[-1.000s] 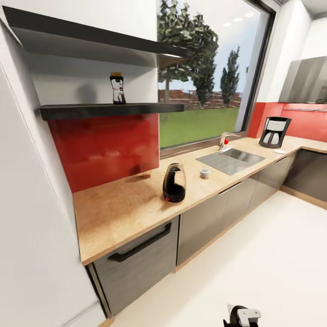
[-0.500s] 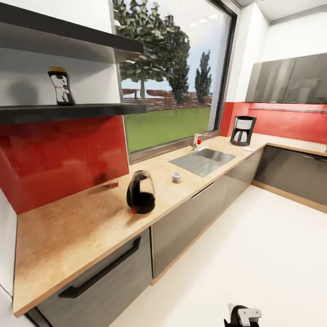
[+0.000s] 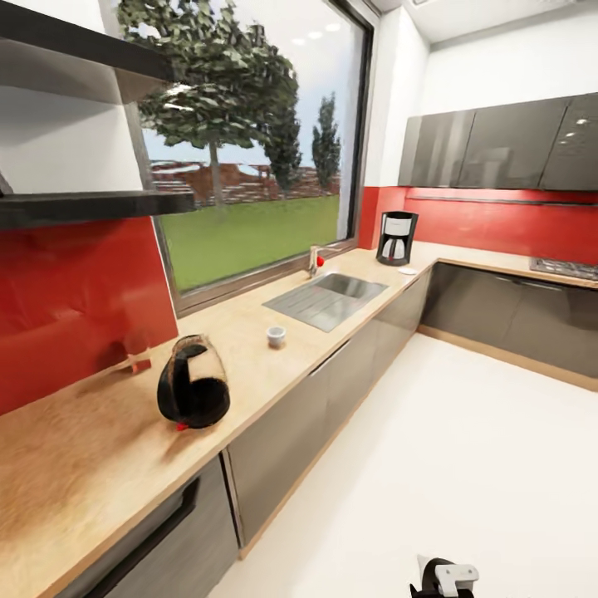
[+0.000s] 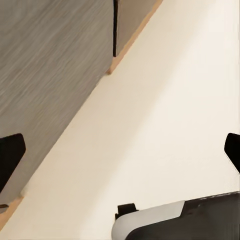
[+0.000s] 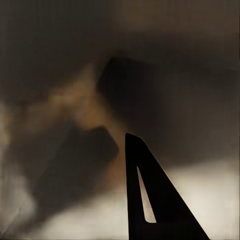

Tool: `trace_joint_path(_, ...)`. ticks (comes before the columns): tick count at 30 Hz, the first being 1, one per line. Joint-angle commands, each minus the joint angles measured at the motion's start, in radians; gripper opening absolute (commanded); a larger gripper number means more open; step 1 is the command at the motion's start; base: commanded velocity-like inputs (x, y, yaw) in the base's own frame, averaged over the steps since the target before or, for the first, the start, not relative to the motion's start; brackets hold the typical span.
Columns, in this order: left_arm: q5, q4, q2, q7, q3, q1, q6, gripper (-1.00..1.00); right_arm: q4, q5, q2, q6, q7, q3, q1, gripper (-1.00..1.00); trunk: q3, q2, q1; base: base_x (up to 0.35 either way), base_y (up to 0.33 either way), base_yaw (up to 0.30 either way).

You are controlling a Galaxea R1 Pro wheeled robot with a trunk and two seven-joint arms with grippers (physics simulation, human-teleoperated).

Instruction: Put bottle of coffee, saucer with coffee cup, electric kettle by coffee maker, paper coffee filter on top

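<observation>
The electric kettle (image 3: 193,392) stands on the kitchen countertop (image 3: 91,465) near its front edge, dark and smoky with a red button at the base. Farther along sits the tiny white coffee cup (image 3: 275,335), just before the steel sink (image 3: 325,297). In the far corner is the coffee maker (image 3: 397,237), with the white saucer (image 3: 407,270) beside it. The kitchen shelf (image 3: 91,205) runs off the left edge; the bottle of coffee and the paper coffee filter are out of view. My left gripper (image 4: 121,152) is open over the pale floor. One dark finger (image 5: 150,200) of the right gripper shows against a blurred dark background.
Grey cabinet fronts (image 3: 349,374) line the counter, which turns a corner at the right under dark wall cabinets (image 3: 498,145). A hob (image 3: 565,267) lies at the far right. A wide pale floor (image 3: 448,448) spreads in front. A white and black robot part (image 3: 444,577) shows low down.
The whole head view has swung to the right, so the camera moved. The bottle on the shelf is now out of view past the left edge. Kettle, cup and coffee maker keep their places on the counter.
</observation>
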Motion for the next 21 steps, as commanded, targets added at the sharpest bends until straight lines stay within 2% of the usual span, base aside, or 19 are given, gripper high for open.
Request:
trace_joint_path(1,-0.009,0.0,0.0,-0.004,0.009,-0.001,-0.004,1.0,0.002,0.007,0.0,-0.003,-0.001,-0.004,-0.001,-1.0,-0.002,-0.002,0.001,0.302,-0.151,-0.3)
trace_joint_path(21,-0.01,0.0,-0.001,-0.004,0.008,-0.001,-0.003,1.0,0.001,0.007,0.001,-0.003,-0.002,-0.004,-0.001,-1.0,-0.002,-0.002,0.001,0.259,-0.223,-0.3)
